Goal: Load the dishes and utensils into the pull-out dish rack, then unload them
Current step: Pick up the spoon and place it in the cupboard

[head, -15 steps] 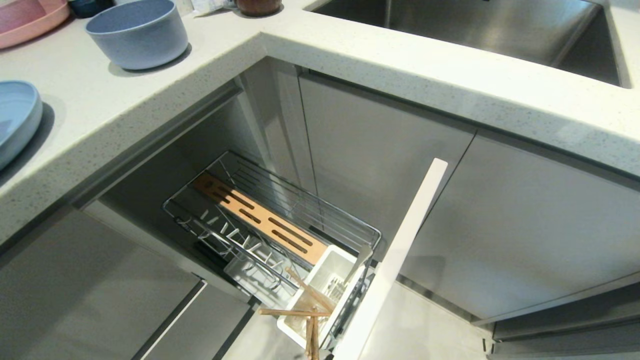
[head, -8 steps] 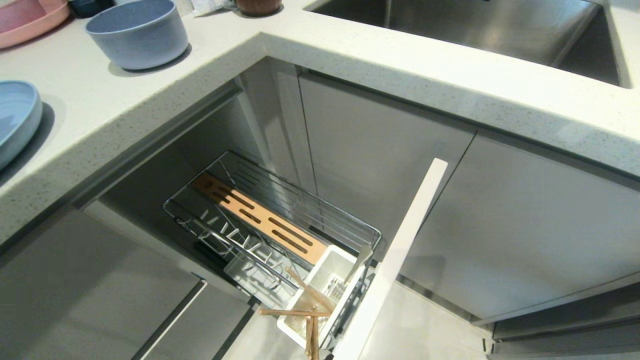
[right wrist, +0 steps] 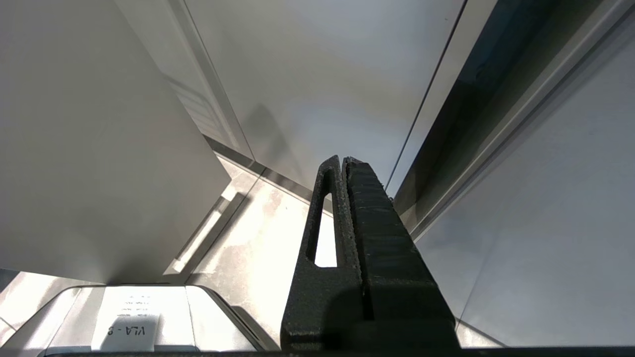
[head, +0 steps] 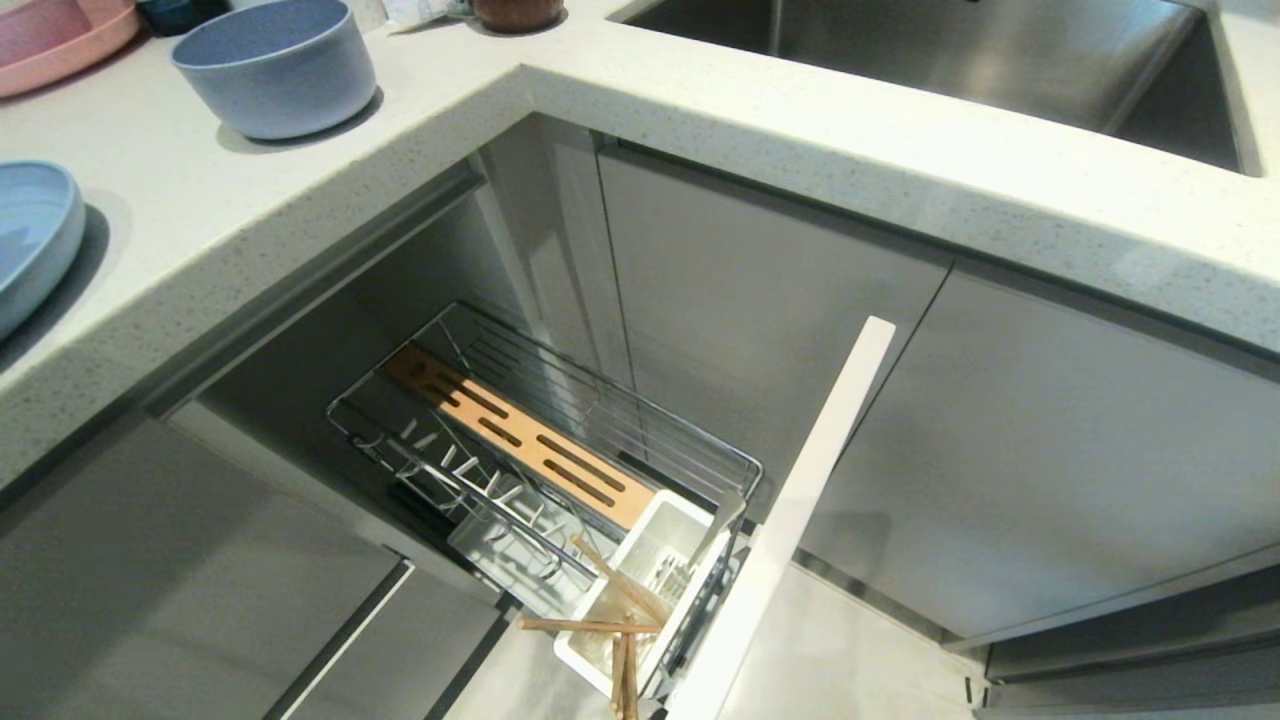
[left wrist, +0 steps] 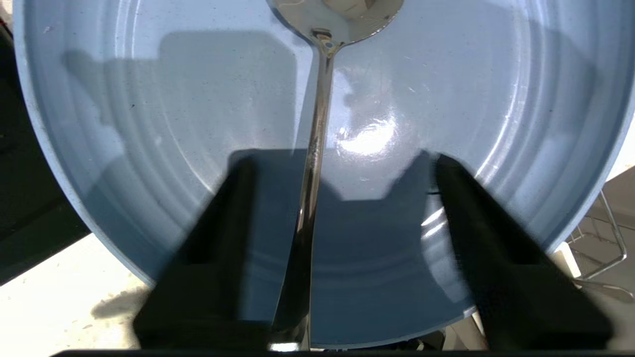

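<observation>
- The speckled white surface (head: 760, 110) carried a light-blue bowl (head: 275, 65), a light-blue plate (head: 35, 235) and a pink plate (head: 55, 35).
- A steel sink (head: 960, 55) sat sunk into it.

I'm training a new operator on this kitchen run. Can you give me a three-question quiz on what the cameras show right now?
1. True or false: the chopsticks already stand in the white utensil cup of the pull-out dish rack.
2. What lies between the open fingers of the left pincer?
A. a fork
B. the spoon, on the light-blue plate
C. the blue bowl
3. Fill in: the right pincer is ____ and holds nothing.

Key: 1 true; 2 B; 3 shut.
</observation>
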